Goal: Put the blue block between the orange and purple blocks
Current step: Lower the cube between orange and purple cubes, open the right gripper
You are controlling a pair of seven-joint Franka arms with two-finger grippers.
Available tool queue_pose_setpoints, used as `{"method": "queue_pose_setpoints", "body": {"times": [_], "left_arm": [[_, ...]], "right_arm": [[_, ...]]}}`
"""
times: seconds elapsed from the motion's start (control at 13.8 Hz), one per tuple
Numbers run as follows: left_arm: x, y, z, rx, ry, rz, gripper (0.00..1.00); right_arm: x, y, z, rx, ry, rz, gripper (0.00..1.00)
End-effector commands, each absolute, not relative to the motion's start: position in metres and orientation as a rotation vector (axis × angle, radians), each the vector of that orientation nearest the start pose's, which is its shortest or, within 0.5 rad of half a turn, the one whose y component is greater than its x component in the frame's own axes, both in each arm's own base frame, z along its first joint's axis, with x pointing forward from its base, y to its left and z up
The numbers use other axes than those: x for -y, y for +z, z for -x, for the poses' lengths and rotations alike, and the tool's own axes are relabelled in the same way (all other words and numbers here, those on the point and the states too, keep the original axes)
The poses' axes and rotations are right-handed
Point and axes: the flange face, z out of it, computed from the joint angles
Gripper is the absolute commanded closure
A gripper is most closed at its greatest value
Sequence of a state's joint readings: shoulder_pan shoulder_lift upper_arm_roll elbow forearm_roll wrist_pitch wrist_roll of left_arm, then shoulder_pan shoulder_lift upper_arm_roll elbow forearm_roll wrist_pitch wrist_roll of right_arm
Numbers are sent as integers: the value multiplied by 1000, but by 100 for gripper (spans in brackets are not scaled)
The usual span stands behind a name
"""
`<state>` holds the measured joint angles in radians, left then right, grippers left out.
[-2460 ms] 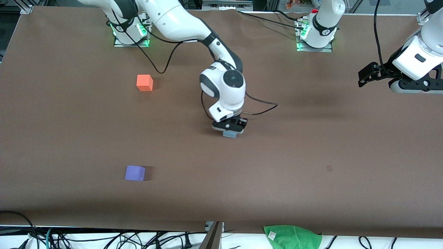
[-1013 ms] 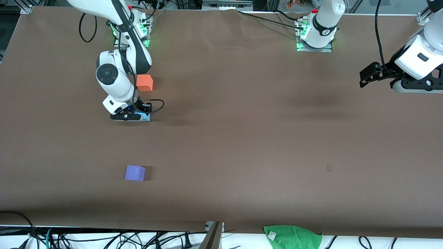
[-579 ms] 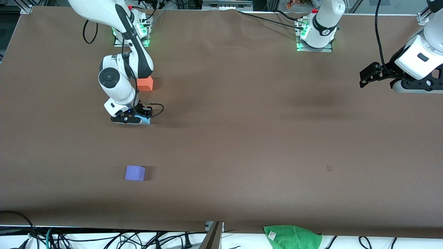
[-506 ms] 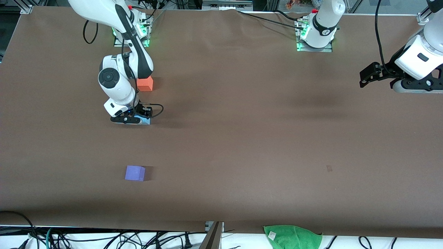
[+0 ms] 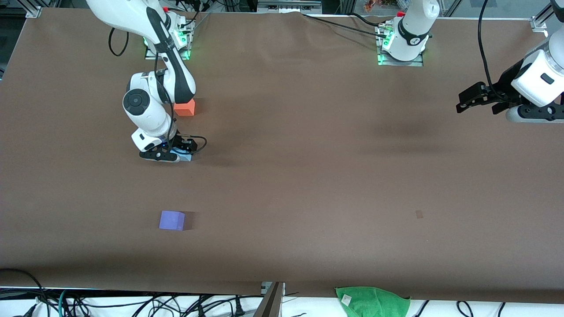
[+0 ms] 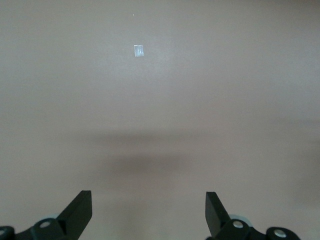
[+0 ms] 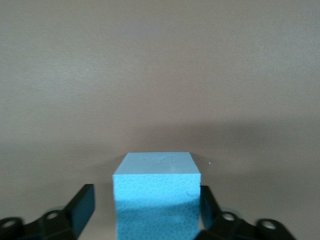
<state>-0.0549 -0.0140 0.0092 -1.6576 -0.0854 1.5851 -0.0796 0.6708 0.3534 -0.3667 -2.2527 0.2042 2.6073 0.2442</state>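
The blue block [image 5: 186, 155] [image 7: 156, 192] sits low on the brown table between the fingers of my right gripper [image 5: 169, 155] [image 7: 147, 205]. The jaws stand open, with a clear gap on one side of the block. It lies between the orange block [image 5: 186, 108], partly hidden by the right arm, and the purple block [image 5: 172, 220], which is nearer the front camera. The blue block is closer to the orange one. My left gripper [image 5: 459, 100] [image 6: 148, 207] waits open and empty above the left arm's end of the table.
A green cloth [image 5: 372, 301] hangs off the table's front edge, beside cables. A small pale mark [image 5: 419, 214] [image 6: 138, 50] is on the brown table cover [image 5: 308, 185]. The arms' bases [image 5: 401, 48] stand along the edge farthest from the front camera.
My right gripper carried the blue block from mid-table to a spot near the orange block, and its jaws have just parted. The left arm shifted slightly.
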Motion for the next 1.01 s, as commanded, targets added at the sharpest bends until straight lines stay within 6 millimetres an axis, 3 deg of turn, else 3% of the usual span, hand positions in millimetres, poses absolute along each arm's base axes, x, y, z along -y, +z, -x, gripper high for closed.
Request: {"method": "queue_pose_setpoints", "body": {"times": [0.0,0.07,0.36,0.51,0.65,0.8,0.94], "left_arm": [[39,599,-549,9,98,3186,0],[39,600,-549,1,91,3150,0],[49,609,-549,-26,66,3148,0],[49,608,-549,-36,69,3148,0],[48,609,-549,-34,66,3148,0],[48,609,-549,-34,66,3148,0],[48,609,-549,-38,66,3147,0]], "right_arm": [[-167,266,-535,-146,13,3092,0],[-170,287,-541,-144,1,3072,0],[-131,375,-569,-215,-121,3014,0],[-123,420,-575,-206,-37,3010,0],[-116,481,-582,-173,37,3040,0],[-106,524,-578,-113,130,3062,0],[-94,558,-563,-95,104,3044,0]]}}
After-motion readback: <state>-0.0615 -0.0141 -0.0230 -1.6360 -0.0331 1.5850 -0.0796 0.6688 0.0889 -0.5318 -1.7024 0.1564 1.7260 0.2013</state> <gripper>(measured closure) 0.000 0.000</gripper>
